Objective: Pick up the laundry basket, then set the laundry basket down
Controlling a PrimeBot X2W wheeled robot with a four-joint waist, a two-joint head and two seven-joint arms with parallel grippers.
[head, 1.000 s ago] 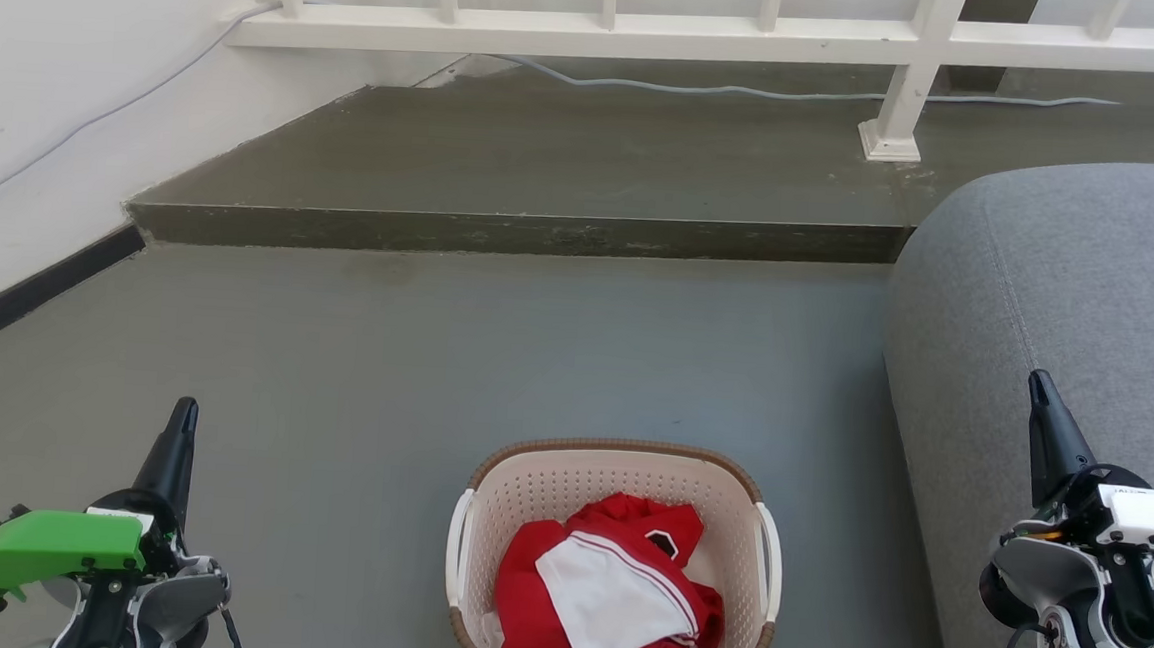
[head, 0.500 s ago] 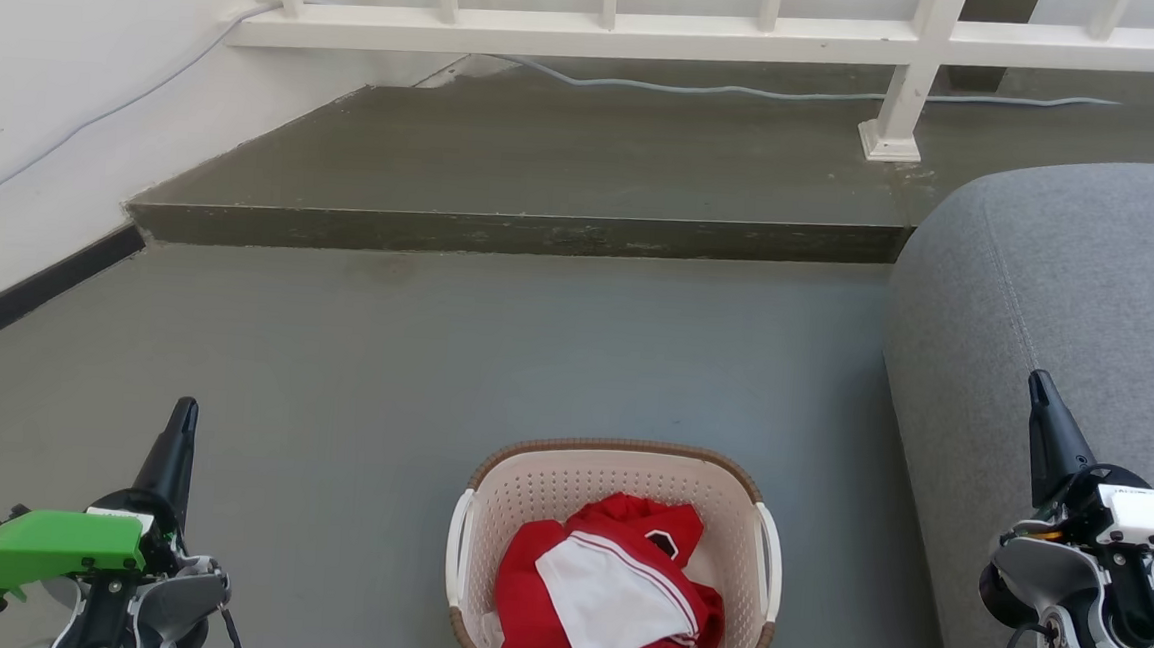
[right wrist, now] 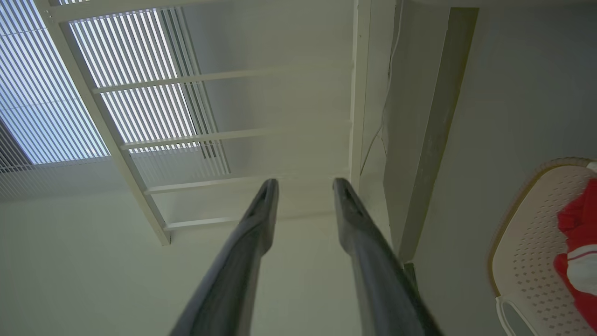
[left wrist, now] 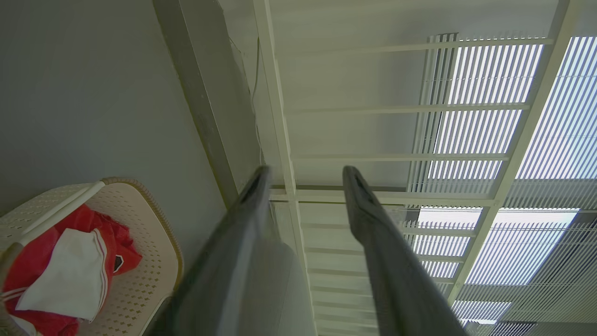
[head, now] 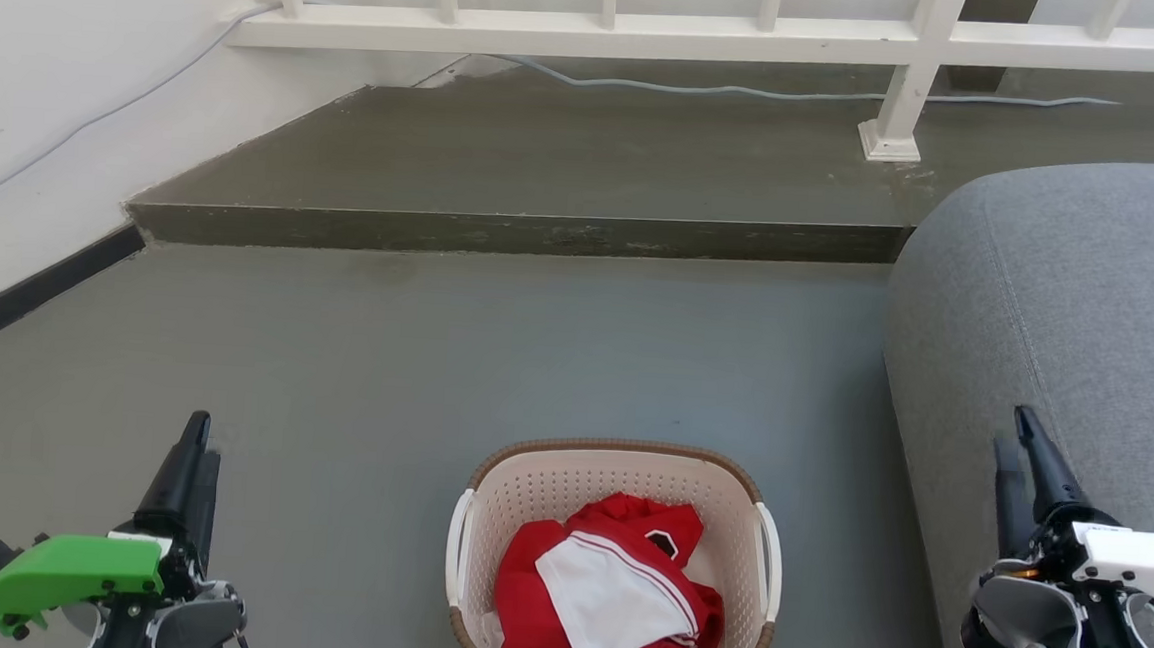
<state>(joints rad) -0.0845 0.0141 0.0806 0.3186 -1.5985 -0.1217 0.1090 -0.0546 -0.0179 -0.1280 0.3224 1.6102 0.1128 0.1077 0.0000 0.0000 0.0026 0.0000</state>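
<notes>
A smooth grey floor (head: 435, 355) runs to a darker raised step (head: 547, 162). A white railing (head: 605, 30) stands on the step, and a pale cable (head: 702, 88) trails along it. A white wall (head: 51, 81) with a black skirting (head: 28, 295) closes the left side, and a grey sofa (head: 1070, 294) bulks on the right.

The laundry basket (head: 620, 446) sits on the floor near the bottom edge, holding red and white clothing (head: 611, 587). The left tool (head: 201, 441) and right tool (head: 1011, 431) flank it, well apart from it. Both are released, their fingers parted and empty.
</notes>
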